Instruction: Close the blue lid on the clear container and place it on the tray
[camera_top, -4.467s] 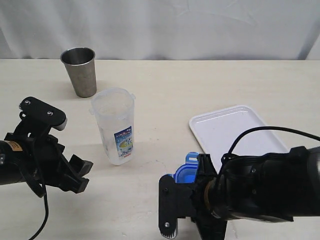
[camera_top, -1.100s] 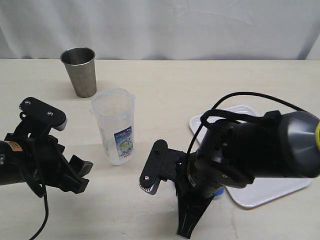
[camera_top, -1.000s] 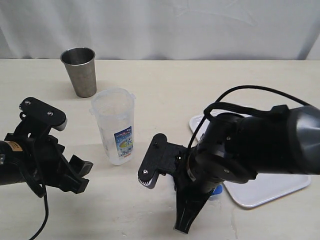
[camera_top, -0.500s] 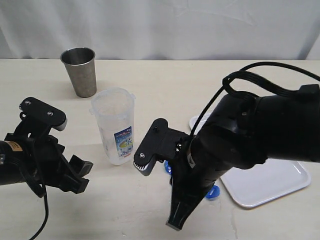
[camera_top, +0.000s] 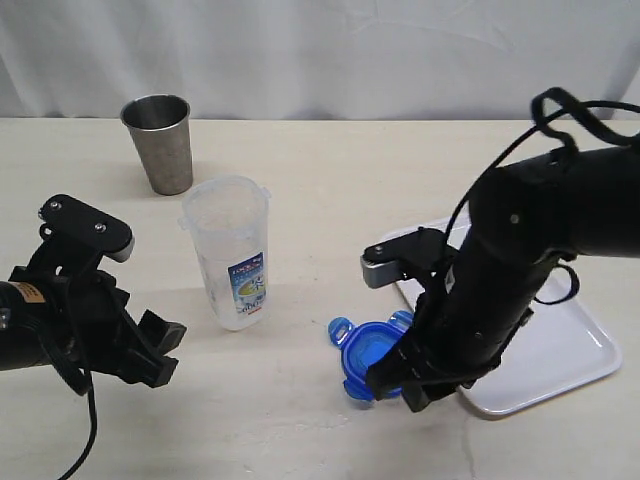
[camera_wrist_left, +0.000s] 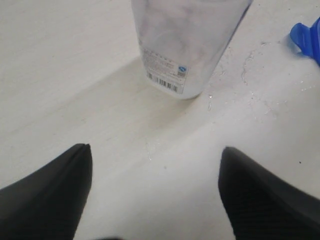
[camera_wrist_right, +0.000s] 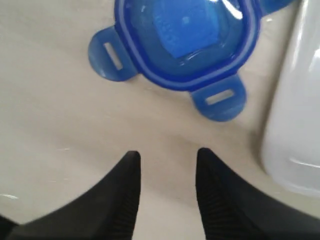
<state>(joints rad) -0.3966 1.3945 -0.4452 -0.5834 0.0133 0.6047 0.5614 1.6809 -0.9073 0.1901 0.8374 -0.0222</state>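
Blue lid beside the tray looks light, stiff, slippy, so I'd pinch its rim; right gripper is open, holding nothing.

A: Where's the blue lid?
B: Flat on the table, lighter centre up, flaps splayed, just beside the white tray.
A: And the clear container?
B: Upright, uncovered, label facing out, standing apart from both
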